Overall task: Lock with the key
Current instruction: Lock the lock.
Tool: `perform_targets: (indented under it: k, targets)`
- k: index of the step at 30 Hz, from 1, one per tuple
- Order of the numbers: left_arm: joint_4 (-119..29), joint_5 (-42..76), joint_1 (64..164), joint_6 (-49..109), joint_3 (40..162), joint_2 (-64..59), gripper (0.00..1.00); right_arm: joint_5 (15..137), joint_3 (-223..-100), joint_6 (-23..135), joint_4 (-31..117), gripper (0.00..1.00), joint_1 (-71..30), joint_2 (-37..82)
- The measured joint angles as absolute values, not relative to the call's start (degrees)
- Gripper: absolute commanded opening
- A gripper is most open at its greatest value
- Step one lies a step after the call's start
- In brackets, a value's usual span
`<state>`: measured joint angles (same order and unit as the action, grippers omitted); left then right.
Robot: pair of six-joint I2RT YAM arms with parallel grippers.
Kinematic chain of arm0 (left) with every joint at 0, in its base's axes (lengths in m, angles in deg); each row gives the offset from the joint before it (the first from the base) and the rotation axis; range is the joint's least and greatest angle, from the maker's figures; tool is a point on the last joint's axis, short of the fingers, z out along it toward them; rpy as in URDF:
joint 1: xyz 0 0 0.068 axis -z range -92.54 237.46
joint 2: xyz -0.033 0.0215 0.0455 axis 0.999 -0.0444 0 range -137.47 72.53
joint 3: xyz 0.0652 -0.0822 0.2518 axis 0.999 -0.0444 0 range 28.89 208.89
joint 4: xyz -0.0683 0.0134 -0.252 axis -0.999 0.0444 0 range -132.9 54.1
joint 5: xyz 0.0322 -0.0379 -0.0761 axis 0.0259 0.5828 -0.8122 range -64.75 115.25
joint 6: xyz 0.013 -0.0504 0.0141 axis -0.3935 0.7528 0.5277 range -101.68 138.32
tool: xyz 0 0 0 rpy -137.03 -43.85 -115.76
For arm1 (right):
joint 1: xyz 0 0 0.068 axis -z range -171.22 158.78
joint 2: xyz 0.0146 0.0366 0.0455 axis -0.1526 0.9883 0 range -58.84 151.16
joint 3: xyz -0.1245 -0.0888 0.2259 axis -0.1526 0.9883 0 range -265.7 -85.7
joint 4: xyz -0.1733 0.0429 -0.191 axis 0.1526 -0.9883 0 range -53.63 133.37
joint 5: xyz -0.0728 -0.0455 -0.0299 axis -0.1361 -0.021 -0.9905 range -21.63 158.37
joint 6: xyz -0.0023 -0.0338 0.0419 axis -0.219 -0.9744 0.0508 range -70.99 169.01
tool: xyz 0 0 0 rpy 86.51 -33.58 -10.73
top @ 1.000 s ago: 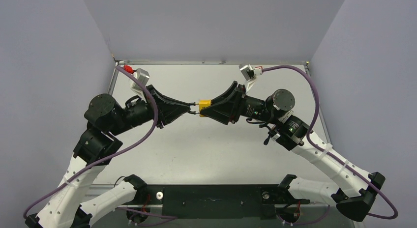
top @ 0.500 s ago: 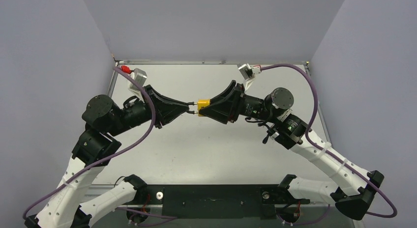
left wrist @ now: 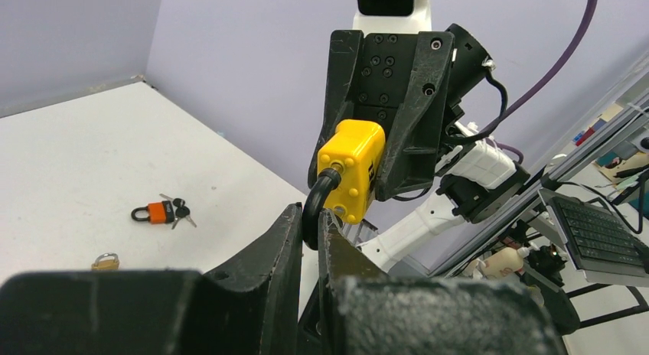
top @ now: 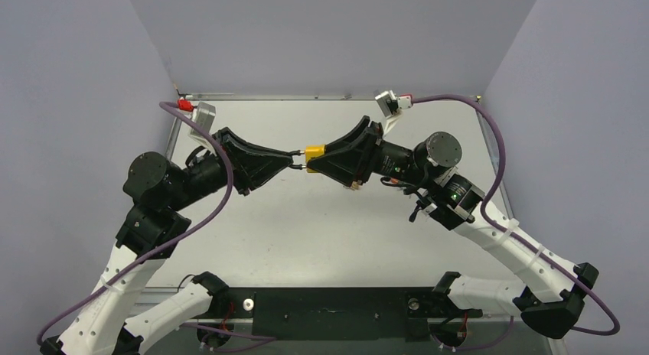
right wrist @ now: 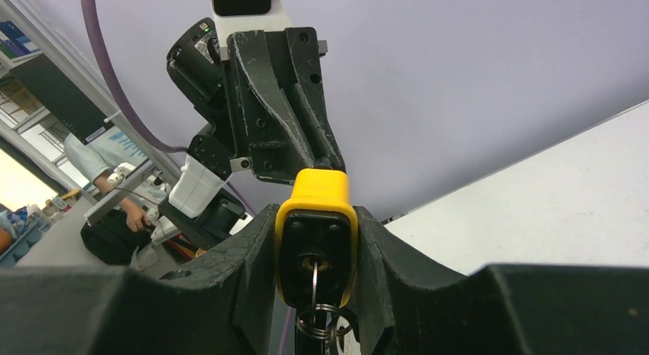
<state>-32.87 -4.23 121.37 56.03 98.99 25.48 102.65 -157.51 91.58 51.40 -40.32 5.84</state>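
**A:** What has each claw got?

**B:** The left gripper [left wrist: 310, 226] is pinched almost closed on the black curved steel shackle [left wrist: 312, 205]. The right gripper [right wrist: 315, 244] is clamped round the yellow plastic-bodied padlock [right wrist: 314, 206], one finger pressing each side.

**A:** Where is the lock?

**B:** It is in mid-air between the two arms, above the far half of the white table [top: 306, 232] and not touching it.

**A:** And the key?

**B:** The thin silver key [right wrist: 314, 282] sits in the keyhole on the end facing the right wrist camera, and a wire key ring [right wrist: 318, 324] hangs from it.

**A:** So how far along is it?

**B:** The lock is gripped and the key is in. I can't tell whether the shackle's free leg is seated, because the left fingers hide it. I'd say what's left is to push the shackle home and turn the key, and neither claw is free for that.

**A:** Anything else about?

**B:** An orange padlock with keys [left wrist: 157, 213] and a small brass padlock [left wrist: 105, 260] lie on the table, well apart from all this.
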Motion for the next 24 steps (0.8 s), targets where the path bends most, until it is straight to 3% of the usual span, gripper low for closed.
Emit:
perform_targets:
  k: [13, 24]
  targets:
    - [-39.7, -4.8, 120.9, 60.1, 98.0, 24.8, 0.00, 98.6, -161.9, 87.6, 50.1, 0.00, -42.3, 7.0]
    - [-31.8, 0.6, 122.4, 57.6, 97.6, 28.3, 0.00, 105.6, -157.8, 91.1, 52.5, 0.00, -38.1, 6.6]
